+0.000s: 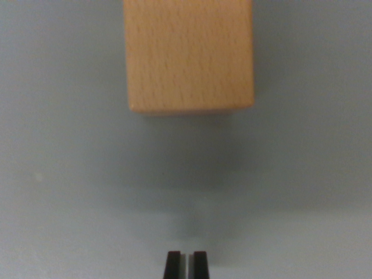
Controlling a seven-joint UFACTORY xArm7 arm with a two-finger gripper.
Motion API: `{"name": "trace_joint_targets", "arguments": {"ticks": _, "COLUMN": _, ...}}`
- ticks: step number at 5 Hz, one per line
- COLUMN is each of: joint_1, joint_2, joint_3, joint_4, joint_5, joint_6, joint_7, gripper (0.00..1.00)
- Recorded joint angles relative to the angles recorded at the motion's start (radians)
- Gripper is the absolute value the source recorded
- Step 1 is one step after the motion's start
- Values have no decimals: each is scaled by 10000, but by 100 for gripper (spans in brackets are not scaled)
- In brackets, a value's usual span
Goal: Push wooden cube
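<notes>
1. Pale grey-blue tabletop (pixel 64 174) fills the wrist view, smooth and bare apart from one block and its soft shadow.
2. Wooden cube (pixel 189 55) sits at the top centre of the view, light tan with fine grain; its upper part runs out of the picture.
3. Pincer (pixel 186 264) shows at the bottom edge as two dark fingertips drawn nearly together, only a thin gap between them, gripping nothing.
4. Pincer and cube are apart, with open tabletop between them, roughly in line.
5. Judging by this, the approach step is in hand; the push has not begun.
6. Next, the clenched tips would need to travel straight toward the cube's near face, staying low and centred so it slides rather than twists.
7. No containers are visible.
</notes>
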Motion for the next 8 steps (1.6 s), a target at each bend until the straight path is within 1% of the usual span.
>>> {"name": "trace_joint_targets", "arguments": {"ticks": 1, "joint_1": -10, "joint_2": 31, "joint_3": -14, "joint_4": -92, "joint_5": -14, "joint_6": -129, "joint_7": -8, "gripper": 0}}
{"name": "trace_joint_targets", "arguments": {"ticks": 2, "joint_1": -10, "joint_2": 31, "joint_3": -14, "joint_4": -92, "joint_5": -14, "joint_6": -129, "joint_7": -8, "gripper": 0}}
{"name": "trace_joint_targets", "arguments": {"ticks": 3, "joint_1": -15, "joint_2": 48, "joint_3": -23, "joint_4": -146, "joint_5": -22, "joint_6": -205, "joint_7": -13, "gripper": 0}}
{"name": "trace_joint_targets", "arguments": {"ticks": 8, "joint_1": -17, "joint_2": 53, "joint_3": -25, "joint_4": -159, "joint_5": -24, "joint_6": -224, "joint_7": -14, "gripper": 0}}
